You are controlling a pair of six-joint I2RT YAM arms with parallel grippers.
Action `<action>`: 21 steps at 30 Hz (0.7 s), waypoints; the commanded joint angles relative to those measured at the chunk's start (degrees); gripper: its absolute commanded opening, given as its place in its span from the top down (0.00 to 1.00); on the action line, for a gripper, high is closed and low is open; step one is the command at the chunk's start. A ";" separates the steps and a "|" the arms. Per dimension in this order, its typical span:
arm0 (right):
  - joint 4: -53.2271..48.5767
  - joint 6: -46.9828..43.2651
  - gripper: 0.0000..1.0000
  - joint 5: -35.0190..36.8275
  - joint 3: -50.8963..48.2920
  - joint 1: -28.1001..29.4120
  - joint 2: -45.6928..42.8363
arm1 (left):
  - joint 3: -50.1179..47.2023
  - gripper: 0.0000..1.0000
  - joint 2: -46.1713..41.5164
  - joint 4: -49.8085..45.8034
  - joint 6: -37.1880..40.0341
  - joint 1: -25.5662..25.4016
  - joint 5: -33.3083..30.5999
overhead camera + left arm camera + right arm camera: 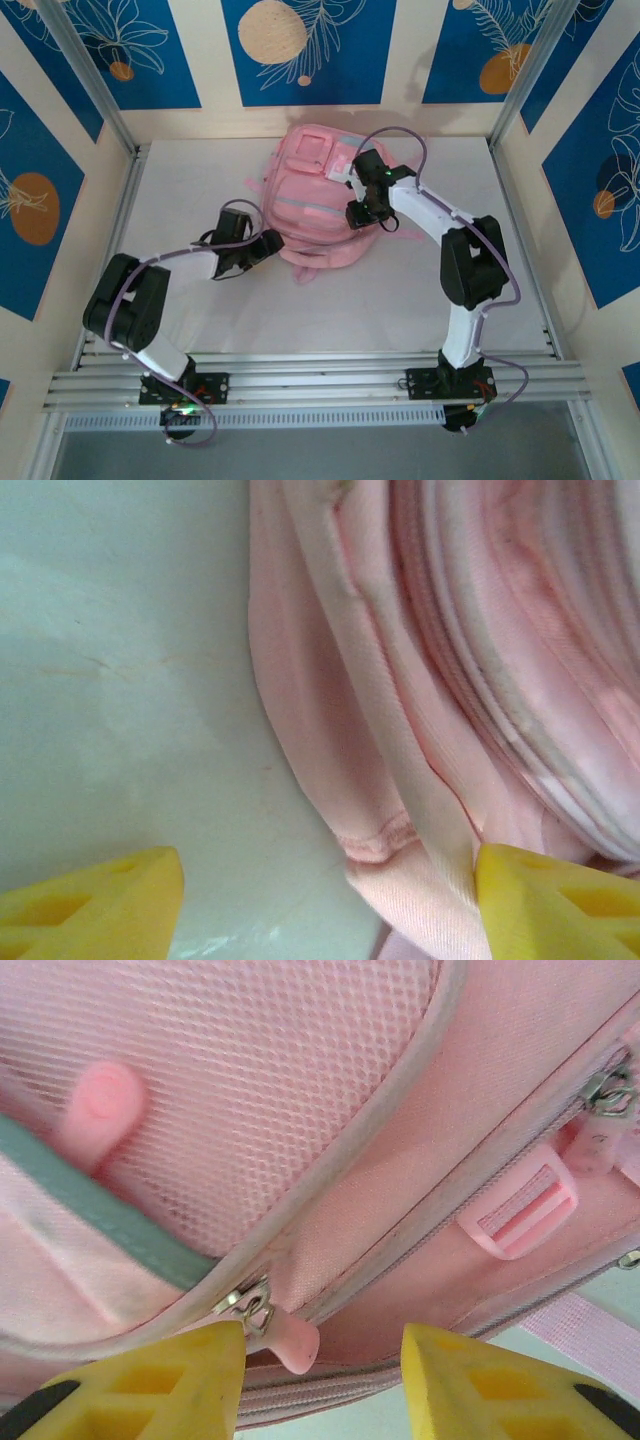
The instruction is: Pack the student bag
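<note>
Find the student bag (315,195) lying flat on the table (200,180), toward 12 o'clock from the table's middle, its long axis running roughly 12 to 6 in the top view, with a short loop at the 6 o'clock end.

Note the right gripper (362,212) over the bag's 3 o'clock flank. In the right wrist view, see the right gripper (320,1360) released, clasping nothing. Between its yellow fingers sits a pink zip pull (290,1345), just beside the finger on the 9 o'clock side and apart from the other. Trace the zip line from that pull toward 2 o'clock, past a pink buckle (520,1210), with a mesh pocket (280,1080) at 12 o'clock above it.

Note the left gripper (262,245) at the bag's 8 o'clock edge, so the bag lies toward 1 o'clock from it. In the left wrist view, see the left gripper (325,910) released too, with a hemmed fold of pink fabric (380,840) reaching down between the fingers, close to the 3 o'clock one and not pinched.

Judging from this: comes down to the zip pull. Counts the right arm as nearer, the pull already lying inside its span but off-centre toward 9 o'clock. Calls for a small shift that way before closing, then a pull along the zip's 7-to-2 line. Leaves the left arm placed to pin the fabric edge meanwhile.
</note>
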 commanded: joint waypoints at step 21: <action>73.96 1.57 0.39 7.93 -53.09 -19.57 -20.30 | -10.70 0.00 -13.54 12.95 44.29 8.04 -48.14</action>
